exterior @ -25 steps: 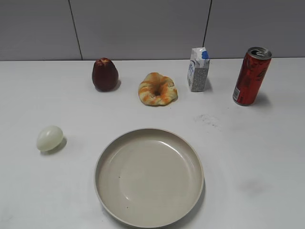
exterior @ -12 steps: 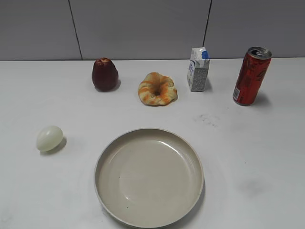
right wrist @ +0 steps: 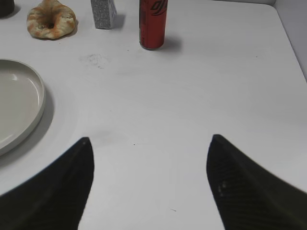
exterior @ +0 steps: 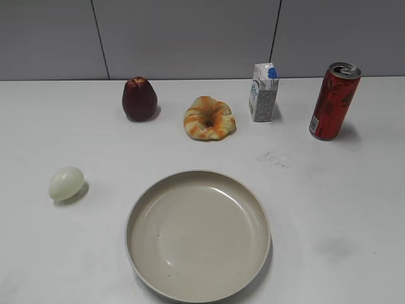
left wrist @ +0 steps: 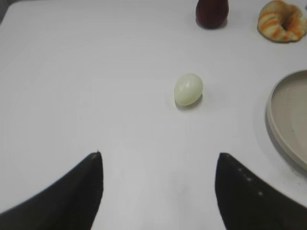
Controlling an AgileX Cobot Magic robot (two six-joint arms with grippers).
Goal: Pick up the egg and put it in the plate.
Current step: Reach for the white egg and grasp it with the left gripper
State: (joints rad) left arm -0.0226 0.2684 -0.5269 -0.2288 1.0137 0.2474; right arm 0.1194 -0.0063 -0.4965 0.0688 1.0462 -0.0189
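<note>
The bottom of the plate (exterior: 197, 235) runs off the lower edge of the exterior view. In the left wrist view the apple (left wrist: 211, 13) loses its top. In the right wrist view the can (right wrist: 153, 24) and carton (right wrist: 103, 13) lose theirs.

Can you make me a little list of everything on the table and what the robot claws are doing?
egg: small pale cream-white oval egg, lying on the white table, left of the plate, apart from it
plate: large round beige shallow plate, nothing in it
back row: dark red apple, orange-swirled bread ring, small white and blue carton, red drink can
left claw: open, holding nothing, egg ahead of it
right claw: open, holding nothing
</note>
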